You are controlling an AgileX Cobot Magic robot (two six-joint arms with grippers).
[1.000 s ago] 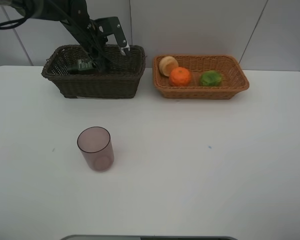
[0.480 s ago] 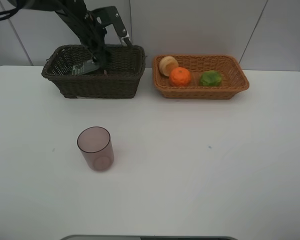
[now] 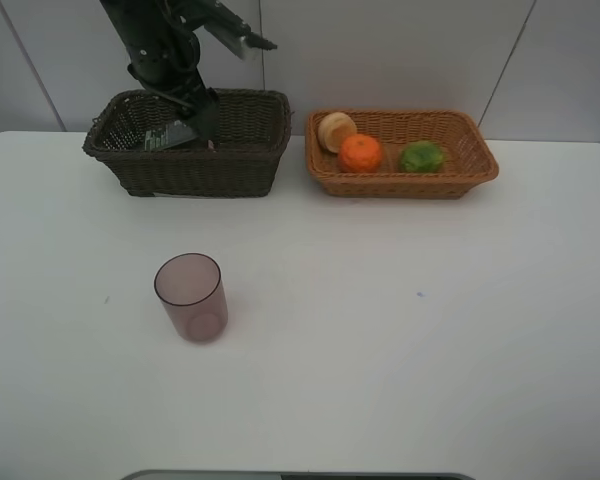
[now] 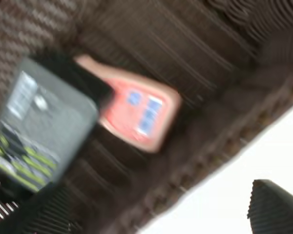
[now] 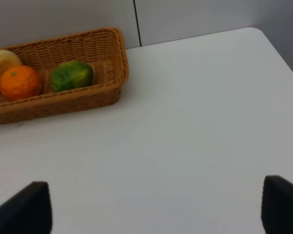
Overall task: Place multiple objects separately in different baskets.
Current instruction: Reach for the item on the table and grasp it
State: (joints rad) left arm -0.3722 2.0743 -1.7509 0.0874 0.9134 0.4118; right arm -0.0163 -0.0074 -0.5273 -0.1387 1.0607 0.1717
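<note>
In the dark brown basket point(image 3: 185, 165) lies the dark green pump bottle point(image 3: 165, 135). My left gripper point(image 3: 242, 40) hangs open and empty above the basket. The blurred left wrist view looks down into the dark basket point(image 4: 219, 146) at the green bottle point(image 4: 39, 131) and the small pink bottle point(image 4: 136, 114). The light tan basket point(image 3: 480, 165) holds the red-yellow fruit point(image 3: 335, 130), the orange point(image 3: 360, 152) and the green fruit point(image 3: 421, 156). The mauve cup point(image 3: 190, 297) stands upright on the table. My right gripper point(image 5: 154, 207) is open over bare table, out of the exterior view.
The white table point(image 3: 400, 330) spreads in front of both baskets, which sit side by side at its back edge against a pale wall. The right wrist view shows the tan basket point(image 5: 63, 97) with its fruits and the table's far corner point(image 5: 256, 34).
My left arm has lifted up out of the dark basket, leaving the green pump bottle lying inside. The cup, the fruits and the baskets have not moved.
</note>
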